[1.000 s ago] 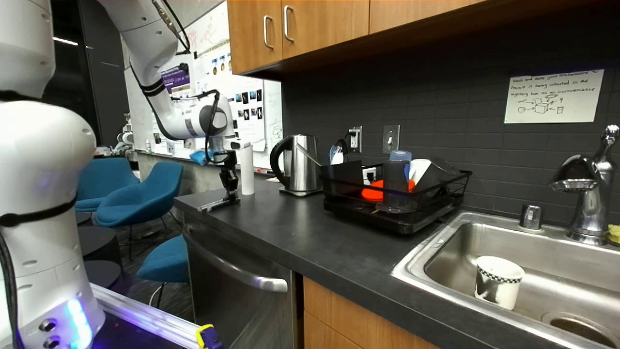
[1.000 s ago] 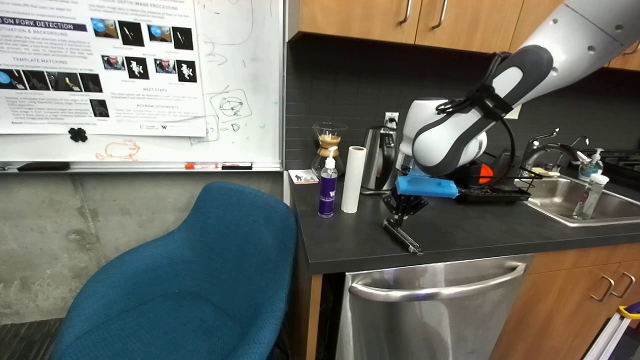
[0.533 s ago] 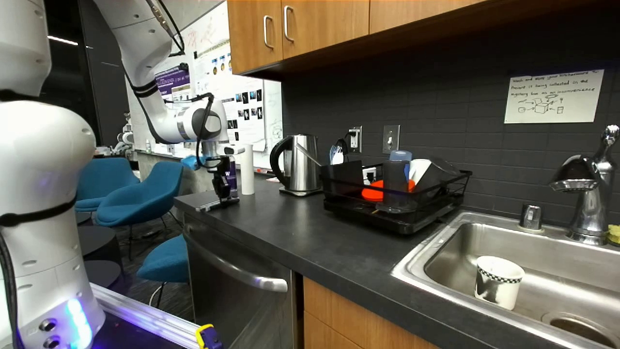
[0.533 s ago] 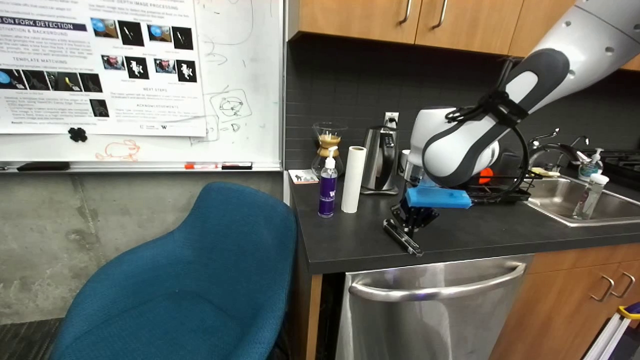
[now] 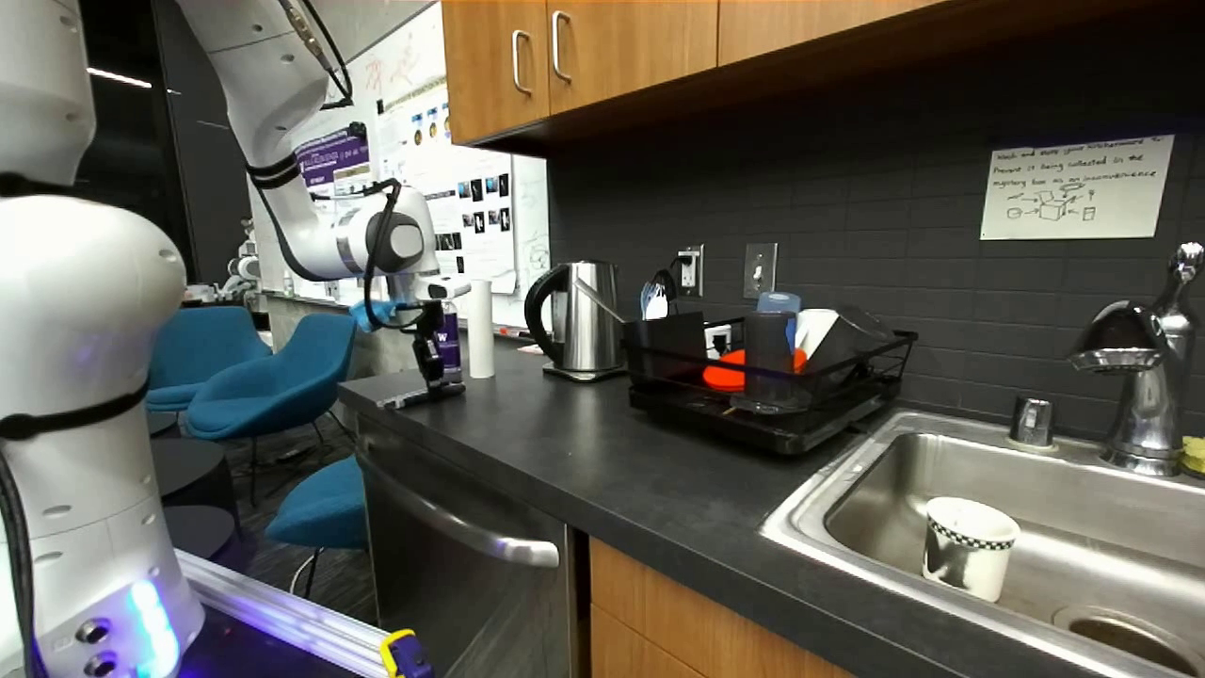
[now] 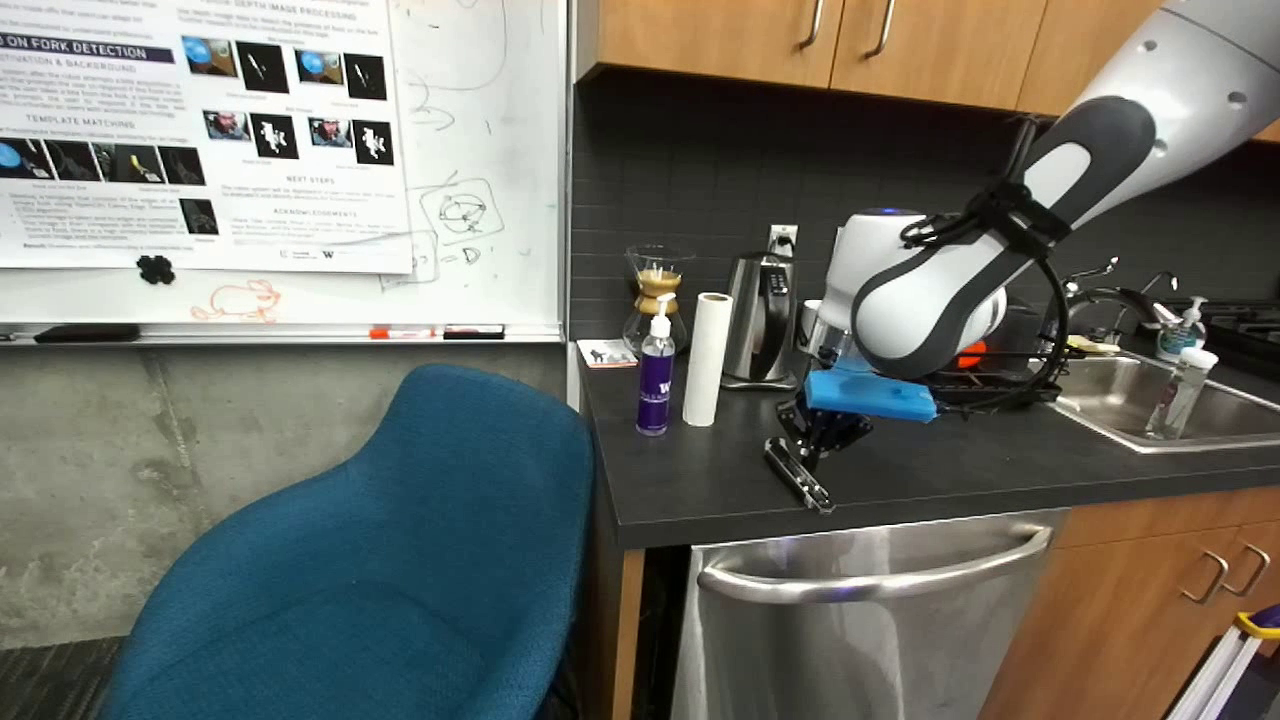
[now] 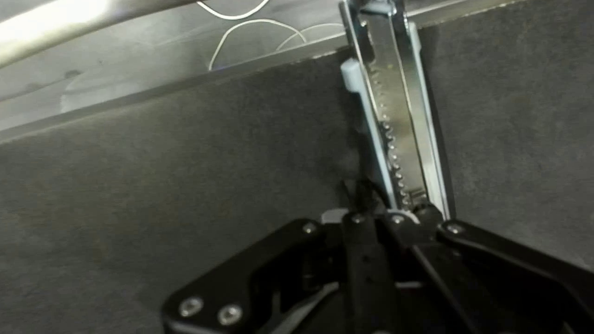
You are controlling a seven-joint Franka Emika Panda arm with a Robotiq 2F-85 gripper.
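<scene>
A long, narrow, silver-and-black tool resembling a stapler (image 7: 403, 116) lies on the dark counter (image 6: 700, 490), with a toothed edge along its channel. In the wrist view its far end reaches the counter's front edge. My gripper (image 7: 364, 199) is shut, with nothing seen between its fingertips, which are dark and blurred. They sit low beside the tool's long side near its inner end and appear to touch it. In both exterior views the gripper (image 5: 438, 384) points down at the counter, right by the tool (image 6: 800, 482).
A purple spray bottle (image 6: 655, 380), a white paper roll (image 6: 708, 360) and a steel kettle (image 5: 586, 320) stand behind the gripper. Farther along are a black dish rack (image 5: 772, 414) and a sink (image 5: 875, 490) with a cup (image 5: 970, 556). A dishwasher handle (image 6: 870, 580) juts out below the counter edge.
The gripper has come down slightly toward the counter and shifted a little, left in one exterior view and right in the other. The stapler-like tool's far end has swung a little left. The gripper has stayed shut.
</scene>
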